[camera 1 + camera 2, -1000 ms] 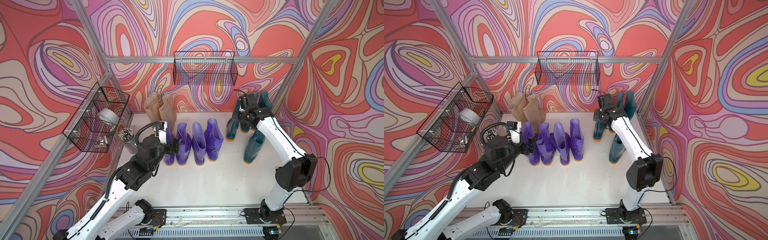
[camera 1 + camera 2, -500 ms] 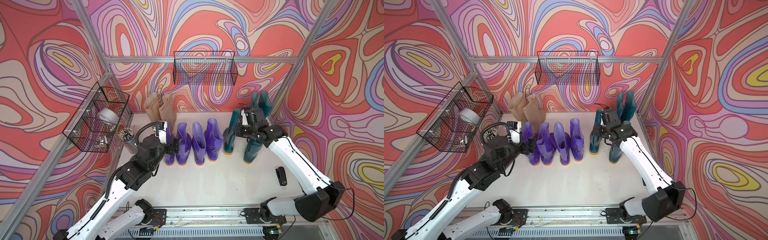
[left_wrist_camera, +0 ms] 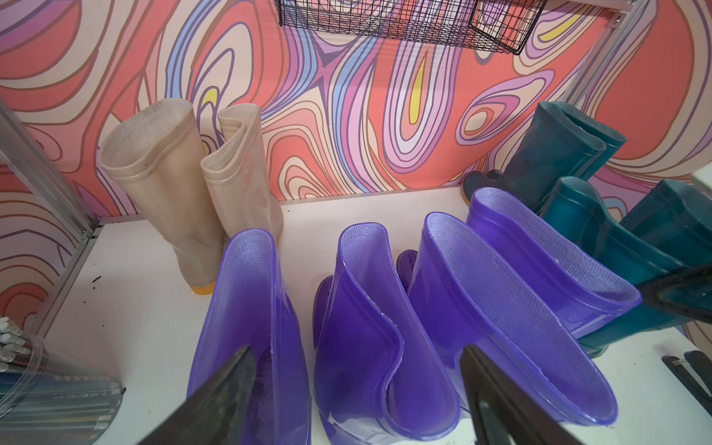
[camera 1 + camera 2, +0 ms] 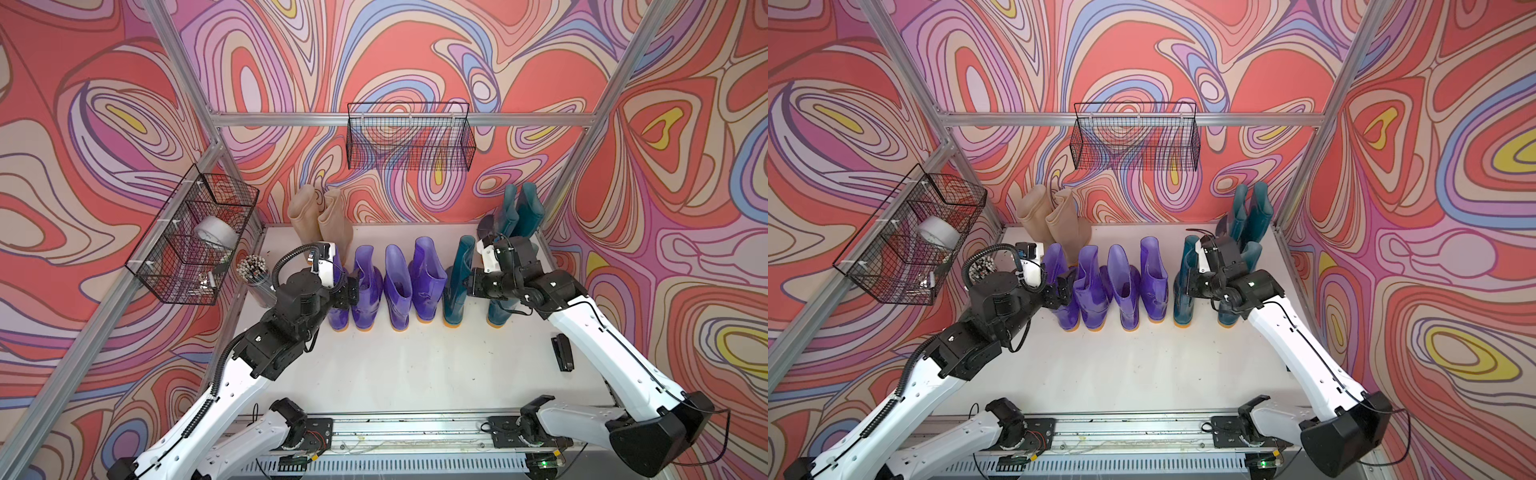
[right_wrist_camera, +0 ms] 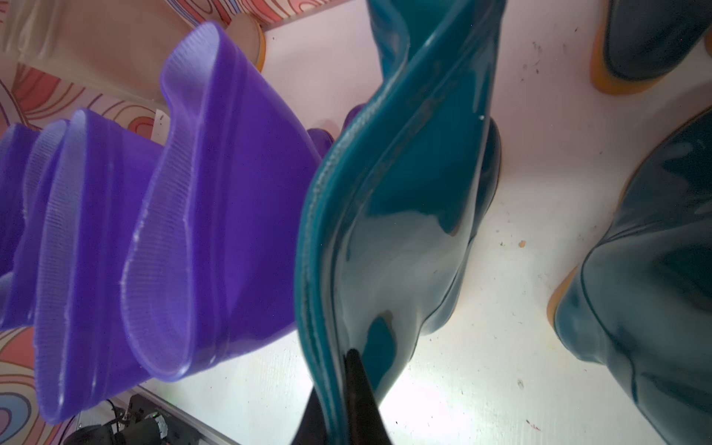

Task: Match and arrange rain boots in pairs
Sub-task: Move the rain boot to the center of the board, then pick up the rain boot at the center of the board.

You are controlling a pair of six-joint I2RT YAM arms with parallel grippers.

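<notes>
The work looks close to its end. In both top views the beige pair [image 4: 320,220] stands together at the back left of the counter [image 4: 415,374]. In front of it, across the middle of the frame, the four purple boots [image 4: 397,286] stand upright in one row, side by side and very close. I judge both purple pairs as placed. In the upper right corner of the counter the rear teal pair [image 4: 521,208] stands together too.

What is left concerns the two other teal boots. The held teal boot [image 4: 457,286] is just to the right of the last purple boot, in line with the row. The right gripper [image 5: 343,370] has its jaws pressed together on the top edge of the shaft, and the rubber is folded there. I cannot tell if the sole rests fully on the counter. Its partner, the second teal boot [image 4: 1226,315], stands a little further right, half hidden behind the right arm [image 4: 582,316], near but not touching.

The left gripper [image 3: 356,346] hovers at the left end of the purple row with its jaws wide apart, and they grip nothing. In my judgement, it remains to let go of the held boot and to bring its partner beside it.
</notes>
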